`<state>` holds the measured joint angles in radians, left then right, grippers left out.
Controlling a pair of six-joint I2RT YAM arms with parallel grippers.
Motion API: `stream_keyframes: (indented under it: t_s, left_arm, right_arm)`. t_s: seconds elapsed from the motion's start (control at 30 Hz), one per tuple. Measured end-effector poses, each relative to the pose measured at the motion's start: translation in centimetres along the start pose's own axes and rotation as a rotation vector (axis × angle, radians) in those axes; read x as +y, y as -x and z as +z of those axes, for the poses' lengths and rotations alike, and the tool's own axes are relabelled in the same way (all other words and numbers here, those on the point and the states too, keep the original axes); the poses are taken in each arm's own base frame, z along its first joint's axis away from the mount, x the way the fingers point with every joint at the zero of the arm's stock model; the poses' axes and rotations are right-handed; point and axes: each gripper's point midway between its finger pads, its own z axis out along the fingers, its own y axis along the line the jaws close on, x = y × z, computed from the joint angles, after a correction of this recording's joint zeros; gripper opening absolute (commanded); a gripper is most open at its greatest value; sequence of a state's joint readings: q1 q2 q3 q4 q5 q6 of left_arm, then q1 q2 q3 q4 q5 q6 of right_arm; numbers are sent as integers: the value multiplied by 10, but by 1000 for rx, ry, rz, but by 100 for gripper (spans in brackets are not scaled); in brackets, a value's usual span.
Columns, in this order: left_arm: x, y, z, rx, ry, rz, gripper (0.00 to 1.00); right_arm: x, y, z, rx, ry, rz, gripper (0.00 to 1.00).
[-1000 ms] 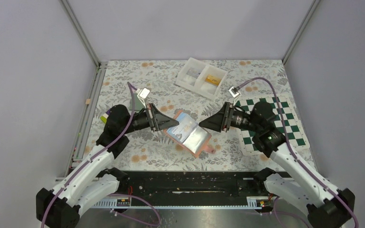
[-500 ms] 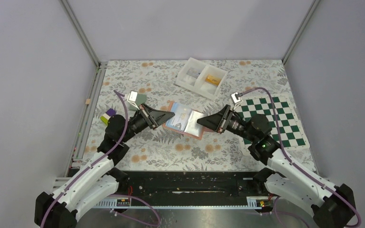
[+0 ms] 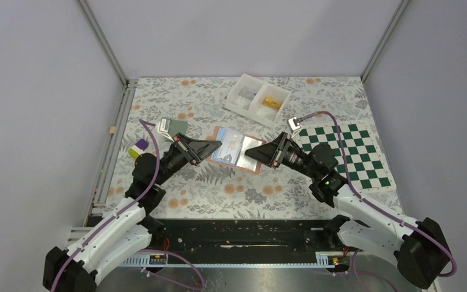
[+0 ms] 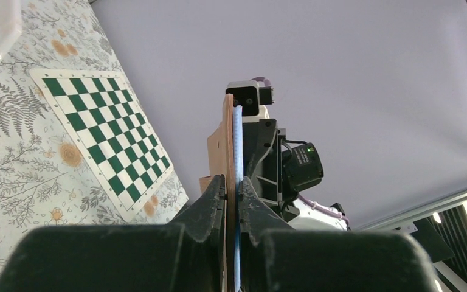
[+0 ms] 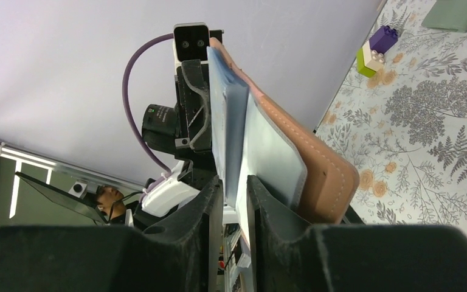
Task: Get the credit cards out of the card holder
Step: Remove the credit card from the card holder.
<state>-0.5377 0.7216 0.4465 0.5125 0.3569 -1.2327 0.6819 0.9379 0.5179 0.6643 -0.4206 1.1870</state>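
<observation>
The card holder [image 3: 234, 148], tan outside and light blue inside, hangs open above the table between both arms. My left gripper [image 3: 216, 146] is shut on its left edge, and the left wrist view shows the tan cover and a blue panel [image 4: 231, 140] pinched between the jaws of the left gripper [image 4: 231, 188]. My right gripper [image 3: 250, 152] is partly open around a light-blue inner panel [image 5: 228, 121], while the tan cover [image 5: 322, 170] bulges beside the right gripper [image 5: 234, 188]. One grey-green square lies on the table behind the left wrist.
A white two-compartment tray [image 3: 241, 107] with a silvery and a yellow item stands at the back. The green-and-white chessboard mat [image 3: 365, 158] lies on the right under the right arm. Purple, white and lime blocks [image 3: 138, 148] sit at the left.
The left arm has carried the card holder away from the near edge and a little left. The right gripper is closing onto the inner panel. The left grip is unchanged.
</observation>
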Motion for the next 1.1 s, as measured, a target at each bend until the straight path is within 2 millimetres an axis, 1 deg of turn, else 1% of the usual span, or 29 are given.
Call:
stream_keyframes:
  t_s: [0.1,0.23,0.33,0.53,0.9,1.1]
  left_arm:
    - [-3,0,1,0,-13,-4,0]
    - [-5,-1,1,0,-18,-6,0]
    - [-4,-2,0,1,-16,-11,0]
    - [-1,-3,-1,2,-9,-28,0]
    - [-8,-2,-1,-8,-29,-52,0]
    - [-7,-4,-1,-8,-27,-58,0]
  right_arm:
    - [0,0,5,3,16,17,26]
    - [2,-3,8,14,36,32,30]
    - [6,-3,8,11,49,30,31]
    - [9,0,7,-4,57,25,30]
    - [10,0,9,-12,66,25,30]
    - [8,0,15,-10,78,40,26]
